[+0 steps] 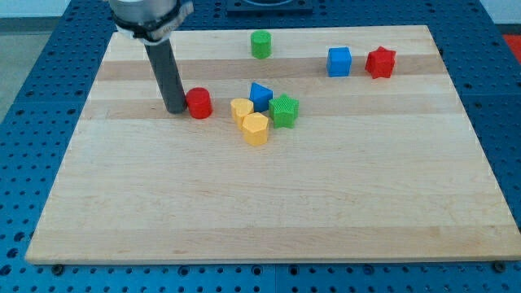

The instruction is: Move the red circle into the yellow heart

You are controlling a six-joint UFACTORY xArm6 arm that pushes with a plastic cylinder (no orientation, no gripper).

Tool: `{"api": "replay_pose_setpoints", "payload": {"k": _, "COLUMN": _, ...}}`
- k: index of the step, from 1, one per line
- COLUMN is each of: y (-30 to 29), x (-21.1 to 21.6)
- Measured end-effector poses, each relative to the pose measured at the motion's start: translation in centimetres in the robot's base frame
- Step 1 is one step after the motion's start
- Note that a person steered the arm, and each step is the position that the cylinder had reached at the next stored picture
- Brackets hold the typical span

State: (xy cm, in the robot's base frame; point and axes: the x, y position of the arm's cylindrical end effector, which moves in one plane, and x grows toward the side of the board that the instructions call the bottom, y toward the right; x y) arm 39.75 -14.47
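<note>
The red circle sits on the wooden board left of centre. My tip stands just to its left, touching or nearly touching it. The yellow heart lies a short way to the right of the red circle, with a small gap between them. A yellow hexagon block touches the heart at its lower right.
A blue block and a green star block crowd the heart's right side. A green block stands near the top edge. A blue cube and a red star block are at top right.
</note>
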Motion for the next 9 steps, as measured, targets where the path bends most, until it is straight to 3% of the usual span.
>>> {"api": "replay_pose_setpoints", "payload": {"k": 2, "y": 0.7, "x": 1.2}}
{"api": "replay_pose_setpoints", "payload": {"k": 5, "y": 0.6, "x": -1.3}}
{"api": "replay_pose_setpoints", "payload": {"k": 7, "y": 1.3, "x": -5.3}}
{"api": "replay_pose_setpoints", "payload": {"k": 9, "y": 2.5, "x": -4.3}}
